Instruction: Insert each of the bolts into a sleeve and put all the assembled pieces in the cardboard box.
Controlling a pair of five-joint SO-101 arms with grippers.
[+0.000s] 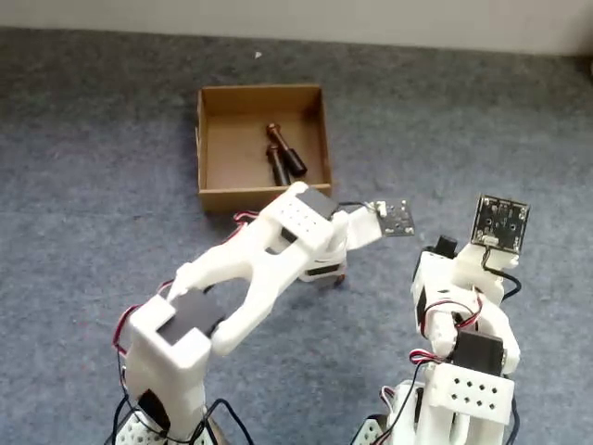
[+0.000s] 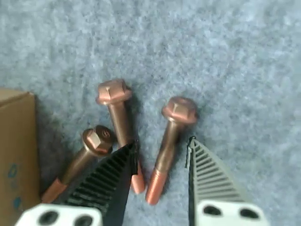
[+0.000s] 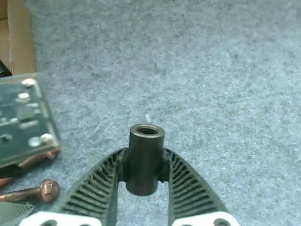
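In the left wrist view, a shiny copper bolt with a six-sided head [image 2: 169,141] lies on the fuzzy grey surface [image 2: 225,56] between the open left jaws, with two more copper bolts [image 2: 117,117] just beside them. The right wrist view shows the right jaws squeezing a dark round metal sleeve [image 3: 145,157], hole up. From high up, two dark finished pieces [image 1: 283,153] lie in the brown cardboard box [image 1: 215,139].

The cardboard box [image 2: 16,150] is cut by the edge; the middle bolt [image 2: 114,101] passes partly behind the left gripper [image 2: 162,143].

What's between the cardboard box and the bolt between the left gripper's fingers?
Left wrist view: two other bolts, a box-side bolt and a middle bolt, on carpet.
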